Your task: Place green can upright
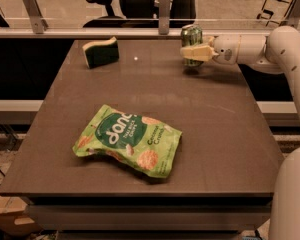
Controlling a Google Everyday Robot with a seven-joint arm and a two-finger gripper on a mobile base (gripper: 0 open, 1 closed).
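The green can point(192, 38) stands upright near the table's far right part, its silvery top showing. My gripper point(192, 53) reaches in from the right on a white arm, and its pale fingers point(196, 52) are shut around the can's lower half. The can's base is at or just above the tabletop; I cannot tell whether it touches.
A green snack bag point(128, 139) lies flat in the middle of the dark table point(225, 134). A green-and-yellow sponge point(101, 52) sits at the far left. A railing point(90, 31) with posts runs behind the table, with office chairs beyond it.
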